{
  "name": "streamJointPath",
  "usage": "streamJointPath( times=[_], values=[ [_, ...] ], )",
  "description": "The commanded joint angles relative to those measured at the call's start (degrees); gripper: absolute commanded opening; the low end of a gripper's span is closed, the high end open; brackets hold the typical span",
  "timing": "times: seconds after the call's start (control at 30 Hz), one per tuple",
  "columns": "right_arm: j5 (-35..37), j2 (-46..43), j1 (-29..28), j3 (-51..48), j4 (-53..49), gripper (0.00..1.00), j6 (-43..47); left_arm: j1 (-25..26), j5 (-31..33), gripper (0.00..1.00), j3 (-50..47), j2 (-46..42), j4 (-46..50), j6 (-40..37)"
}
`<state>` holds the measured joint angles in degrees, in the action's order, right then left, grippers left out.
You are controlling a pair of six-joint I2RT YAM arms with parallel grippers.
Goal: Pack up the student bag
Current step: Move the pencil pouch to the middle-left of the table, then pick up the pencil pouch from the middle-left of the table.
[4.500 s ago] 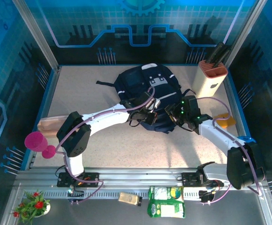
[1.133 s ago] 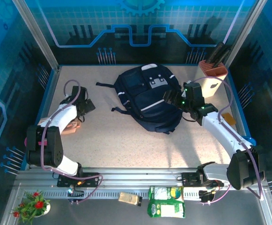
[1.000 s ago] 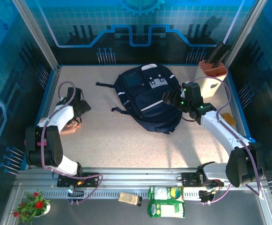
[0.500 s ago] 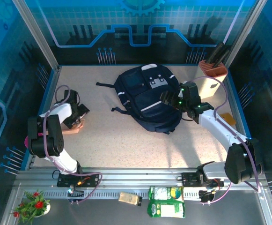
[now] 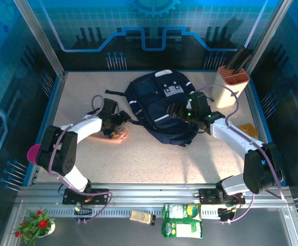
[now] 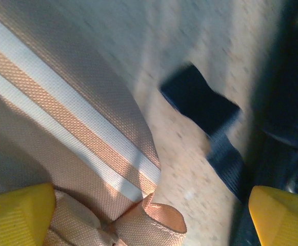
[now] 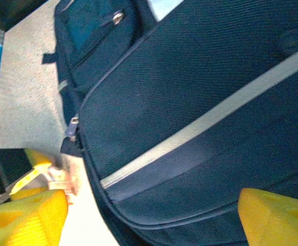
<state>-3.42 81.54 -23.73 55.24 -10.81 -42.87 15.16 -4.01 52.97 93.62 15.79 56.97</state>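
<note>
Both arms (image 5: pixel 84 125) (image 5: pixel 231 136) outstretched toward student bag (image 5: pixel 154 95)

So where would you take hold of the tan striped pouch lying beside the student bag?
Probably its crumpled end, from straight above: the tan striped pouch looks flat on the table, so only that raised fold offers something to pinch. The left gripper hangs over it, jaws open.

Top view: bright, even light is falling on the speckled table (image 5: pixel 154 164); blue glow is tinting the back wall (image 5: pixel 154 25); soft, short shadows are hugging the student bag (image 5: pixel 159 102).
Left wrist view: motion blur is smearing the black strap (image 6: pixel 200 100); warm light is raking the tan fabric (image 6: pixel 61 113).
Right wrist view: bag weave is showing crisp; yellow fingertips (image 7: pixel 25 215) are blurring at the corners.
</note>
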Motion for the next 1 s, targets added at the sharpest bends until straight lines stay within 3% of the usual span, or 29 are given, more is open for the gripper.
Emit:
streamJointPath(
  times=[0.0, 0.2, 0.43, 0.67, 0.97],
  values=[
    [-0.2, 1.5, -3.8, 2.5, 2.2, 0.86, -1.4, 0.4, -1.6, 0.98, 2.9, -2.5, -0.6, 2.7],
    [-3.9, 7.8, -11.9, 5.7, 5.6, 0.85, -4.9, -2.9, 4.0, 0.99, 4.5, -7.9, 6.5, -4.9],
    [-9.3, 21.8, -19.8, 14.5, 7.5, 0.81, -9.4, -12.6, -1.0, 0.99, 0.0, -9.3, 7.9, -10.2],
    [-7.3, 31.4, -22.3, 21.9, 4.5, 0.77, -8.8, -18.0, -3.2, 0.99, -5.3, -8.8, 5.8, -11.3],
    [-10.2, 39.1, -22.9, 28.3, 2.6, 0.73, -7.3, -18.2, -3.5, 0.99, -10.1, -6.7, 2.3, -8.4]
  ],
)
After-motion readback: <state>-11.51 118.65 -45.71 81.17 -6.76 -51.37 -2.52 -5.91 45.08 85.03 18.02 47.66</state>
